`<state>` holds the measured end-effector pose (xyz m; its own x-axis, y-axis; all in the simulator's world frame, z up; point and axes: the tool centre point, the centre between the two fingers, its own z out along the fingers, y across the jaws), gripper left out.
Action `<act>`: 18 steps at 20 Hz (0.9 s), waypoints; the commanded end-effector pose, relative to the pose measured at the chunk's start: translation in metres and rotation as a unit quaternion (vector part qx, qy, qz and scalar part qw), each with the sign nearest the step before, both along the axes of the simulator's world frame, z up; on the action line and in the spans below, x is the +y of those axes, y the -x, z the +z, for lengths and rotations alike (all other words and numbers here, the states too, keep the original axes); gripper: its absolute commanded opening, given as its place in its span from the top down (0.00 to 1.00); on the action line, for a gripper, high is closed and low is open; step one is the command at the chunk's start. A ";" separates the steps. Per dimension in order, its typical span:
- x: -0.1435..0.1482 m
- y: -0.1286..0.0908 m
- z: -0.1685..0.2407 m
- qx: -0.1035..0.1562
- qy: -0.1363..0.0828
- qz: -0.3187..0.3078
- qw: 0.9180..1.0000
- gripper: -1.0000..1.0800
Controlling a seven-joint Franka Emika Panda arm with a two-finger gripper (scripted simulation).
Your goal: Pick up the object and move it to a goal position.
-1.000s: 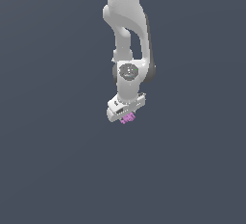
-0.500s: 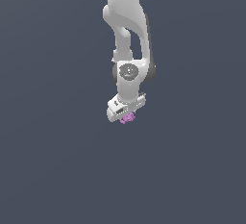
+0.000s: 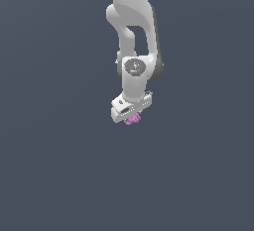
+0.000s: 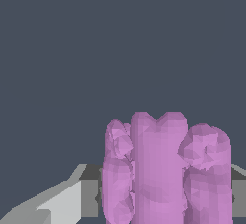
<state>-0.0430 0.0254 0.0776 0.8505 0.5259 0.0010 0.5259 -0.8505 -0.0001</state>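
The object (image 3: 132, 120) is a small lumpy purple-pink piece that pokes out just under the white gripper (image 3: 131, 118) in the exterior view. My gripper hangs from the white arm, tilted, and is shut on the object. In the wrist view the object (image 4: 166, 170) fills much of the picture as three knobbly purple lobes, with a grey finger (image 4: 72, 196) on one side and a sliver of another finger (image 4: 239, 189) on the other side. Most of the right finger is cut off by the picture's edge.
A plain dark grey-blue surface (image 3: 59, 165) surrounds the arm on all sides. The white arm (image 3: 131, 31) comes down from the top of the exterior view. No goal marker shows.
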 end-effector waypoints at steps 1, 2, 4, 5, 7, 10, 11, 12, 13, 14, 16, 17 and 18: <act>0.003 0.000 0.015 -0.001 0.000 0.000 1.000 1.00; 0.005 0.000 0.023 -0.001 0.000 0.000 1.000 1.00; 0.009 0.001 0.039 0.000 0.000 0.000 1.000 1.00; 0.011 0.001 0.047 0.000 0.000 0.000 1.000 1.00; 0.015 0.001 0.067 0.000 0.000 0.000 1.000 1.00; 0.022 0.002 0.099 0.000 0.000 0.000 1.000 1.00; 0.024 0.002 0.110 0.000 0.000 0.000 1.000 1.00; 0.027 0.002 0.122 0.000 0.000 0.000 1.000 1.00; 0.030 0.002 0.133 0.000 0.000 0.000 1.000 1.00; 0.032 0.002 0.144 0.000 0.000 0.000 1.000 1.00; 0.037 0.003 0.166 0.000 0.000 0.000 1.000 1.00; 0.039 0.003 0.177 0.000 0.000 0.000 1.000 1.00; 0.042 0.003 0.188 0.000 0.000 0.000 1.000 1.00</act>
<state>-0.0449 0.0635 0.2487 0.8501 0.5267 0.0017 0.5267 -0.8501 0.0009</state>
